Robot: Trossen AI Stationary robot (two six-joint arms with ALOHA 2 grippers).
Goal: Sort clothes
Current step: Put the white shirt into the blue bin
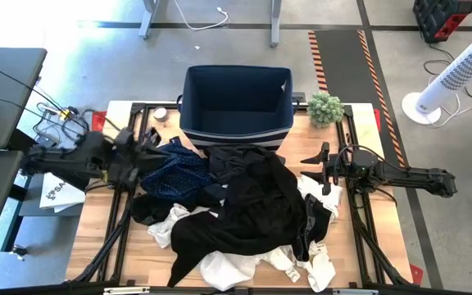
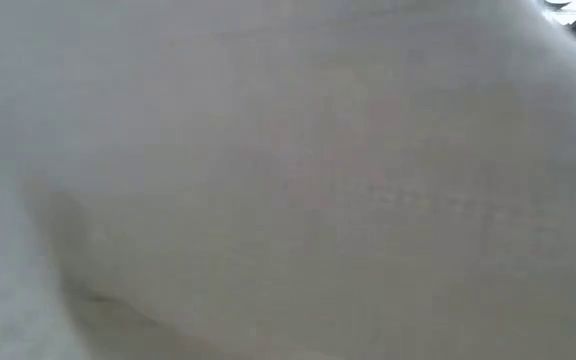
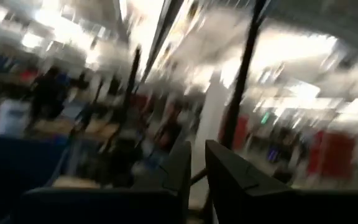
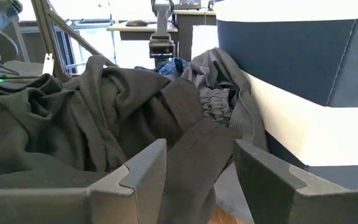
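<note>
The clothes lie in a heap on the middle of the table: large black garments (image 1: pixel 252 205), a navy one with white dots (image 1: pixel 174 174) at the heap's left, white shirts (image 1: pixel 236 266) and white socks (image 1: pixel 322 262) at the near edge. My left gripper (image 1: pixel 156 143) hovers at the heap's far left corner beside the navy garment. In its wrist view (image 3: pixel 197 165) the fingers stand close together with nothing between them. My right gripper (image 1: pixel 306 157) is open at the heap's right edge. A fold of a dark garment (image 4: pixel 191 155) lies beyond its fingertips.
A dark blue fabric bin (image 1: pixel 236 102) stands at the far edge behind the heap and shows in the right wrist view (image 4: pixel 291 56). A small potted plant (image 1: pixel 324 106) stands to its right, and a small round white thing (image 1: pixel 160 113) to its left. White cloth (image 2: pixel 288 180) fills the low view.
</note>
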